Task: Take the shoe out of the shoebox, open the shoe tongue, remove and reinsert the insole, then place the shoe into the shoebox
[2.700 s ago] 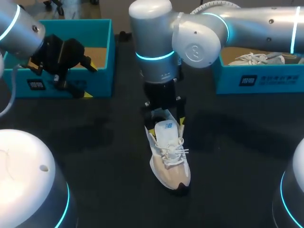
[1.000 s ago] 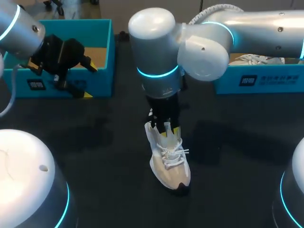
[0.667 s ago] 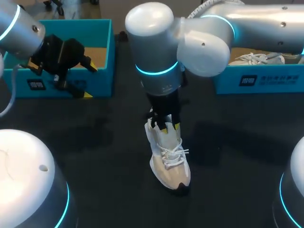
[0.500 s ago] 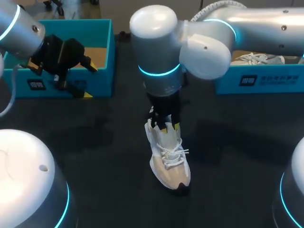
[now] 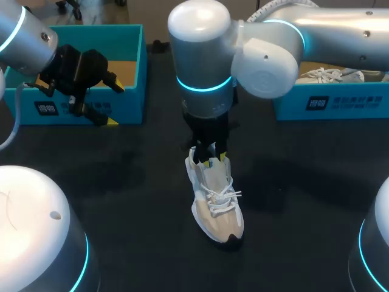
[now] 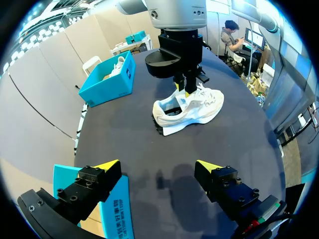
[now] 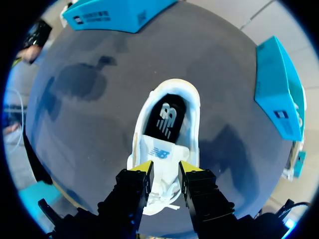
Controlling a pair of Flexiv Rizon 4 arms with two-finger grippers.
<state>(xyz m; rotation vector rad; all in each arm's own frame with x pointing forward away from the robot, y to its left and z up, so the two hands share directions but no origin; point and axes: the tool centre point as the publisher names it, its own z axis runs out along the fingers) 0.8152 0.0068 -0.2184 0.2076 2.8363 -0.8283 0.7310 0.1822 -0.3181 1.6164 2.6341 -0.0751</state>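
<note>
1. The shoe [image 5: 219, 210] is stood upright on the table [image 5: 298, 207], near its middle, between the two boxes and well apart from both. In the head view the toe is pointed toward the camera and the heel away from it.

2. The right gripper [image 7: 167, 168] is positioned directly over the shoe opening. Its fingers are set to a narrow gap, and the tongue [image 7: 160, 149] is pinched between them from both sides. The laces are seen just beyond the tips in the head view.

3. The insole [image 7: 167, 117], dark with a pale mark, is seated flat inside the shoe, ahead of the right gripper.

4. The left gripper [image 6: 157, 167] is held wide apart with nothing between its fingers. It is located over the front wall of the left box [image 5: 130, 36], well apart from the shoe.

5. A cardboard floor is seen inside the left box.

6. A second shoe [image 5: 322, 75] is lain in the right box [image 5: 328, 102], partly hidden by the right arm.
</note>
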